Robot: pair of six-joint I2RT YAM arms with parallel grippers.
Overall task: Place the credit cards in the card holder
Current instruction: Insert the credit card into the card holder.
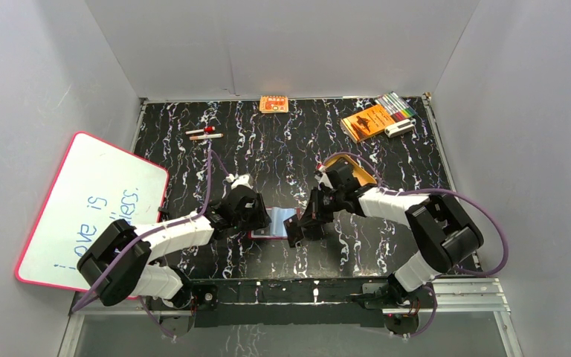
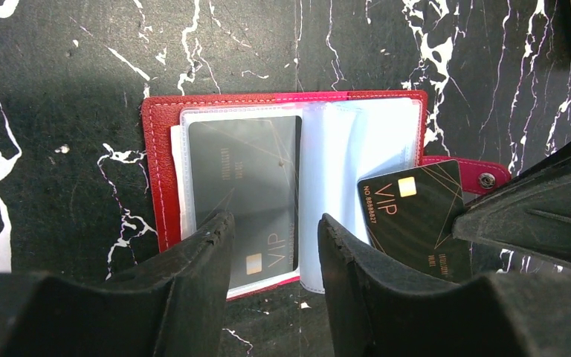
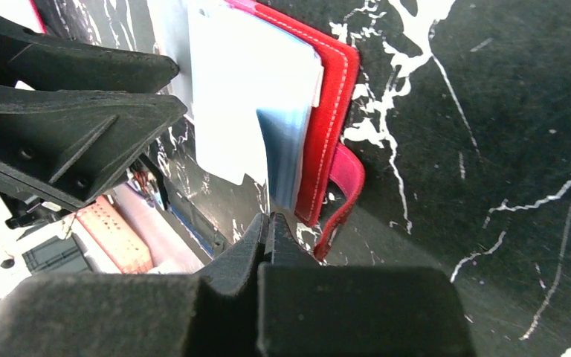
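The card holder (image 2: 160, 171) lies open on the worktop (image 2: 59, 74), red cover down, its clear sleeves (image 2: 357, 141) fanned loosely upward. One card (image 2: 242, 178) sits inside the sleeve on the holder's left half, so that one's home. The black VIP card (image 2: 416, 216) hangs tilted over the holder's right half, one corner just beside the snap tab (image 2: 483, 178), and it's not yet in any sleeve.

Your right hand (image 3: 268, 223) is clamped closed on that VIP card at the holder's right edge. In its own camera the fingers meet with no gap, and the card is too thin to pick out between them. Your left hand (image 2: 275, 222) is spread open with nothing in it, down at the holder's edge over the filled sleeve. It looks to be pinning the holder, though I can't confirm contact.

Now the risks:
- **Skewed card:** it sits at an angle to the sleeve mouth, so a push could catch a corner, buckle the plastic, or slip between sleeves instead of into one.
- **Grip at the edge:** you're holding the card near its edge, so resistance may pivot it in your fingers.
- **Loose holder:** ease off with the left hand and the holder will likely skate across the worktop.
- **Snap tab:** it lies right by your right hand and could snag.
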